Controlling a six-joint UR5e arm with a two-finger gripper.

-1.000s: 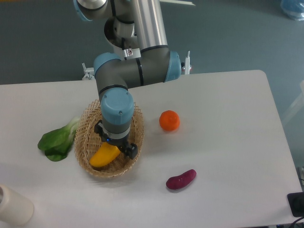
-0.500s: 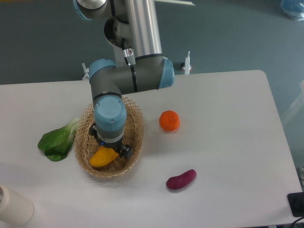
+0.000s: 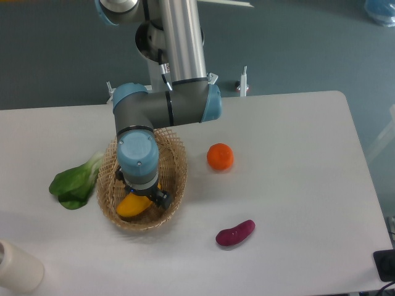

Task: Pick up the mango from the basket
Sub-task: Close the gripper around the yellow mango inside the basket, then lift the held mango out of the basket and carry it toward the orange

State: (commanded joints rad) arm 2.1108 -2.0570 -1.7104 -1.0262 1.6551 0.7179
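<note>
The mango (image 3: 131, 206), yellow-orange and elongated, lies in the front of the tan woven basket (image 3: 177, 161) at the left middle of the table. My gripper (image 3: 144, 196) points straight down into the basket, right over the mango's upper end. The blue wrist hides most of it. One dark finger (image 3: 163, 198) shows just right of the mango, and the jaws look spread wide around the fruit. The mango still rests on the basket floor.
A round orange fruit (image 3: 220, 156) sits right of the basket. A purple sweet potato (image 3: 235, 233) lies near the front. A leafy green vegetable (image 3: 75, 182) is left of the basket, and a white cylinder (image 3: 17, 267) stands at the front left corner.
The arm has shifted left and lowered deeper into the basket, bringing the gripper more squarely over the mango. The mango has not moved.
</note>
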